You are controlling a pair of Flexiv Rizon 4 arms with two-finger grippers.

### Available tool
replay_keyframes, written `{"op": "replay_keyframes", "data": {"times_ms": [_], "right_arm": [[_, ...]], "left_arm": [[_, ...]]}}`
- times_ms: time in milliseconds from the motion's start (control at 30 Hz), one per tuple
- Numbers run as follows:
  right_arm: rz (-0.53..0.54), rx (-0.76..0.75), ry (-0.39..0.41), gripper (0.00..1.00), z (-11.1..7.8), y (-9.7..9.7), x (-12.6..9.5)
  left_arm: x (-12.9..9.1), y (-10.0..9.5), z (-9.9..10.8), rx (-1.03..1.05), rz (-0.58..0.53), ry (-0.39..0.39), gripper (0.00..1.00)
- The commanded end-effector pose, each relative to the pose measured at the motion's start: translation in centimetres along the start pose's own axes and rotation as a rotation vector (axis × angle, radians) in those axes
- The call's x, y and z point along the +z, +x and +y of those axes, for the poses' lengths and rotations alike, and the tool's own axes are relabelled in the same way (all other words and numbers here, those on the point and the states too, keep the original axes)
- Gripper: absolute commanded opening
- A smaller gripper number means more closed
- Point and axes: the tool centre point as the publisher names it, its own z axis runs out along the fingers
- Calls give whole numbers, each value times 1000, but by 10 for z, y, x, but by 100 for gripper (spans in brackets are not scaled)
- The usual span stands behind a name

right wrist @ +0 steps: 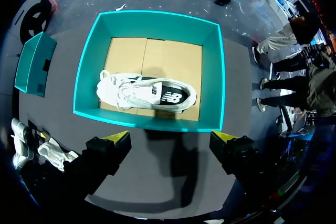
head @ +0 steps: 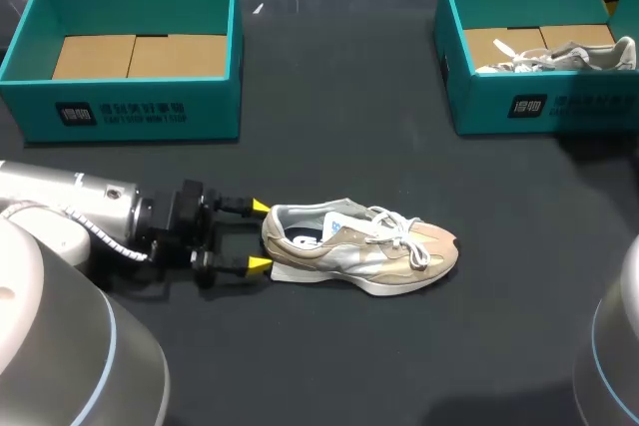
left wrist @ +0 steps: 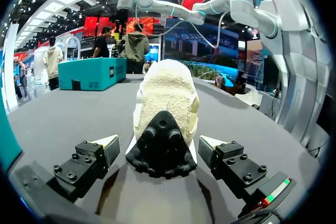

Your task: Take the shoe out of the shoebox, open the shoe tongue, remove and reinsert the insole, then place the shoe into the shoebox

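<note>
Overhead: beige shoe (head: 364, 246) lies on the desk (head: 329, 147), middle, toward the near edge; my left pincer (head: 260, 237) stands apart, flanking its heel; left shoebox (head: 130, 107) empty at far-left corner.
Left wrist: heel centred between fingers (left wrist: 107, 148); judgement: close low, square, gently.
Right wrist: right pincer (right wrist: 170, 137) apart above right shoebox (right wrist: 212, 77), white shoe (right wrist: 147, 93) inside.
Count: two shoes, two shoeboxes, two pincers.

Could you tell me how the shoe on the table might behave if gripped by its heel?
The shoe looks light, with a thick foam-like sole. Its fuzzy heel may squash. Flat on its sole, it should slide, not roll.
</note>
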Motion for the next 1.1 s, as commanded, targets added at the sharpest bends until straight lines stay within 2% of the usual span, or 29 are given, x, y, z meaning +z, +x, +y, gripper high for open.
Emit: {"op": "replay_keyframes", "data": {"times_ms": [33, 1100], "right_arm": [[-1, 0, -1, 100, -1, 0, 0], [-1, 0, -1, 100, -1, 0, 0]], "left_arm": [[7, 0, 1, 2, -2, 2, 100], [41, 2, -3, 24, 30, 22, 100]]}}
